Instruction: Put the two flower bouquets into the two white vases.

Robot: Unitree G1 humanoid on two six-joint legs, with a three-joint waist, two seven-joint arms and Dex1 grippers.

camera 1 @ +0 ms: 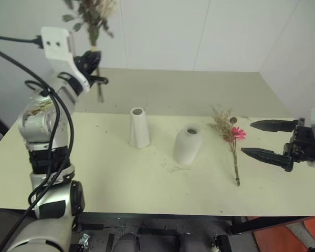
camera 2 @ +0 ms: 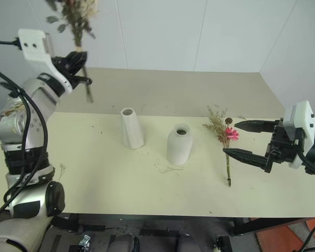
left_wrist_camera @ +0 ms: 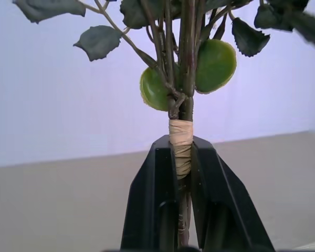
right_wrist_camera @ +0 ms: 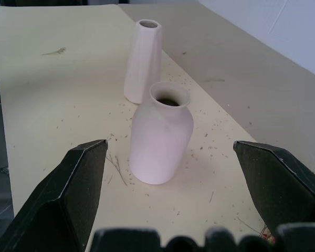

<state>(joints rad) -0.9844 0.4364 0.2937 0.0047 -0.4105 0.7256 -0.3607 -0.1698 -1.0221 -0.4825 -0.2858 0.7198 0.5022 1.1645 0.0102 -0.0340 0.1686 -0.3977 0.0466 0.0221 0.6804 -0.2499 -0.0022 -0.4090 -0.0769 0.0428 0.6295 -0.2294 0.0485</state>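
Left wrist view: my left gripper (left_wrist_camera: 182,173) is clamped on the leafy bouquet (camera 1: 93,21) at its taped stem, held high above the table (camera 1: 121,178). Light, top-heavy, brittle, I'd guess. Right gripper (camera 1: 262,139) gapes wide beside the thin dried bouquet (camera 1: 232,142), lying flat near the rounded vase (camera 1: 187,145); tall vase (camera 1: 138,127) matte, tapered.

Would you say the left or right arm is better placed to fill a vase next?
Left, probably: the left gripper already clamps the leafy bouquet aloft, near the tall vase; the right gripper is open and holds nothing.
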